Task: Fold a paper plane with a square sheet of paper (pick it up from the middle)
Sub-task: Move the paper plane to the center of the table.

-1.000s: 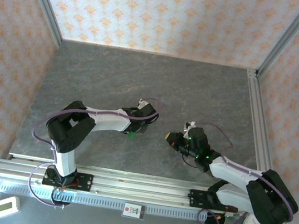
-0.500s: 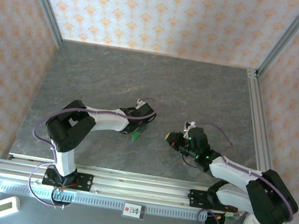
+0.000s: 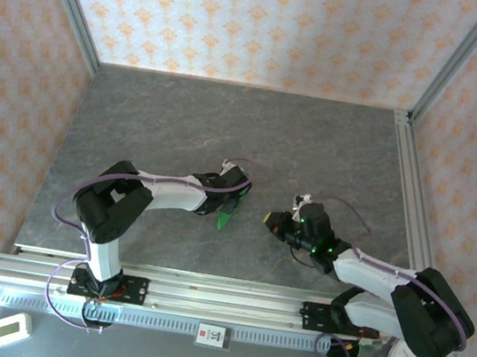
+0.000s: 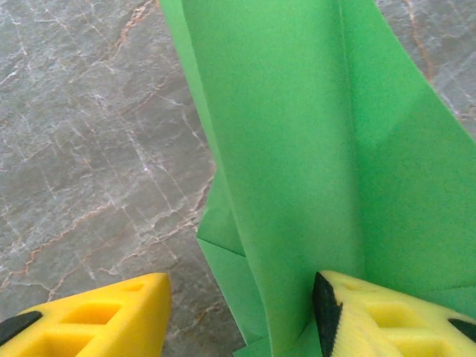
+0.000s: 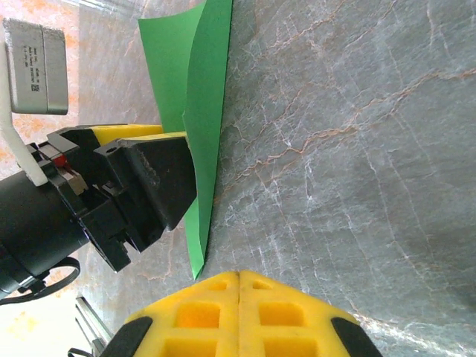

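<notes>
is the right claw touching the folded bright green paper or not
Apart. The top external view shows a strip of bare grey table between the shut right claw and the folded bright green paper.

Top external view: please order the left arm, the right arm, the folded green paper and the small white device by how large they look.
1. left arm and right arm, alike in size, so not ranked apart.
2. small white device.
3. folded green paper.
</notes>
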You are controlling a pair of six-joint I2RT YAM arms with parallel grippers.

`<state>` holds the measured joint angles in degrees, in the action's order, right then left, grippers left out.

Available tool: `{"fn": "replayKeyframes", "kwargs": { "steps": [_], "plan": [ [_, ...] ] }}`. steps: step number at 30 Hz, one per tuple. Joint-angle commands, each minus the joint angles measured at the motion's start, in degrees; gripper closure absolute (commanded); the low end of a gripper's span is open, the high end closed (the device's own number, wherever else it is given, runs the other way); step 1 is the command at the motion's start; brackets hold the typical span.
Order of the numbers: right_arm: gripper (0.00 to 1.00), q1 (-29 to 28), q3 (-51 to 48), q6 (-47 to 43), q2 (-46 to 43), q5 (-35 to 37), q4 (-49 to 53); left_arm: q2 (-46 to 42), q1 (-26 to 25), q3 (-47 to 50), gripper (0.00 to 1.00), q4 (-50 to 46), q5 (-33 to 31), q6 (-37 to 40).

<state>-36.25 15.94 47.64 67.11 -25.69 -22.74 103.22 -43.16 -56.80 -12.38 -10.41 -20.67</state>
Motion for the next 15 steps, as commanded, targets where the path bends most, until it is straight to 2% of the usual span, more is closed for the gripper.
{"fn": "replayKeyframes", "kwargs": {
  "steps": [1,8,15],
  "plan": [
    [1.0,-0.4,-1.0,0.5,0.3,0.3,-1.0,-2.2,-0.7,-1.6,0.42,-1.1,0.7,-1.0],
    [1.0,-0.4,-1.0,0.4,1.7,0.1,-1.7,-3.8,-1.1,-3.0,0.42,-0.9,2.4,-1.9],
    [1.0,-0.4,-1.0,0.3,1.6,0.1,-1.6,-1.0,-2.2,-4.5,0.42,-0.5,4.3,-1.9]
  ]
}}
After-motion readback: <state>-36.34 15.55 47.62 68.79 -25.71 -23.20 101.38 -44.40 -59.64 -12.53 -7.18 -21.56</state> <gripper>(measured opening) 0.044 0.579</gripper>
